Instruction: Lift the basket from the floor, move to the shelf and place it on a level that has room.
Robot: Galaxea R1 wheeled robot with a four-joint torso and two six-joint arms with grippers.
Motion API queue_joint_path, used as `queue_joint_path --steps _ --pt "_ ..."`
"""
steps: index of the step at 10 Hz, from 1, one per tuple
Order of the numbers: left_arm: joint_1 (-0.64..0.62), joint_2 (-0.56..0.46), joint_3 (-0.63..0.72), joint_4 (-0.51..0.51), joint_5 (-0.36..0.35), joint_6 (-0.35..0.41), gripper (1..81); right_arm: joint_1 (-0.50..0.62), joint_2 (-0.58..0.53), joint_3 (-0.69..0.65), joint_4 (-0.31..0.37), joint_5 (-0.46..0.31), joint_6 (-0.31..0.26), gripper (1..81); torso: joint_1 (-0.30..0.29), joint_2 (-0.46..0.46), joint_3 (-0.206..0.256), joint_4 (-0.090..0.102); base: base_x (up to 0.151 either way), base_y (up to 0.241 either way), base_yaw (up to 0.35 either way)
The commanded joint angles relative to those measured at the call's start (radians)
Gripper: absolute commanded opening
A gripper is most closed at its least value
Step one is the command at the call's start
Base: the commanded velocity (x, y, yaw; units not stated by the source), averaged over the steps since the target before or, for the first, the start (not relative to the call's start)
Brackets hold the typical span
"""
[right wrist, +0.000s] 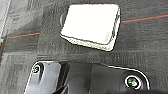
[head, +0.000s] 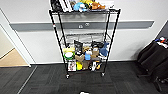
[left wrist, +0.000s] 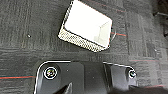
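How far either tool stands open cannot be told; the small beige woven basket with off-white lining (left wrist: pixel 86 27) sits on the charcoal carpet floor (left wrist: pixel 27 37), seemingly untouched; the tall black wire shelf (head: pixel 83 41) stands ahead.

the shelf (head: pixel 84 41) is stood on the floor (head: pixel 50 80) against the wall (head: pixel 35 40). books and toys (head: pixel 82 5) are set on its top tier, the lower tiers are crowded. the basket (left wrist: pixel 86 26) is laid on the floor.
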Motion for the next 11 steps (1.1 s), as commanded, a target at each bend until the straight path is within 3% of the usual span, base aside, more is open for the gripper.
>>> queue_joint_path --steps 1,5,6,8,9,10,11 --pt "-0.068 -0.013 0.024 -0.005 0.043 0.0 81.1 0.06 -0.009 0.015 0.013 -0.048 0.001 81.1 0.062 -0.095 -0.089 0.0 0.0 0.0 0.0" --pt "-0.117 0.008 -0.017 -0.01 0.051 -0.015 81.1 0.06 -0.008 0.015 0.013 -0.048 0.001 81.1 0.15 -0.233 -0.217 0.0 0.0 0.0 0.0" --pt "-0.143 0.023 -0.058 -0.009 0.089 -0.017 81.1 0.059 -0.006 0.015 0.013 -0.048 0.0 81.1 0.171 -0.266 -0.155 0.0 0.0 0.0 0.0" --pt "-0.191 0.042 -0.088 -0.01 0.138 -0.032 81.1 0.06 -0.002 0.015 0.013 -0.049 0.0 81.1 0.206 -0.319 -0.193 0.0 0.0 0.0 0.0" --pt "-0.206 0.04 -0.088 -0.025 0.148 -0.038 81.1 0.062 0.001 0.015 0.013 -0.049 0.0 81.1 0.222 -0.345 -0.202 -0.035 0.0 0.0 0.0" --pt "-0.214 0.039 -0.082 -0.044 0.164 -0.038 81.1 0.063 0.003 0.015 0.013 -0.054 0.0 81.1 0.243 -0.377 -0.205 -0.087 0.0 0.0 0.0" --pt "-0.214 0.037 -0.082 -0.051 0.164 -0.04 81.1 0.06 0.003 0.015 0.013 -0.055 0.0 81.1 0.26 -0.404 -0.206 -0.01 0.0 0.0 0.0"
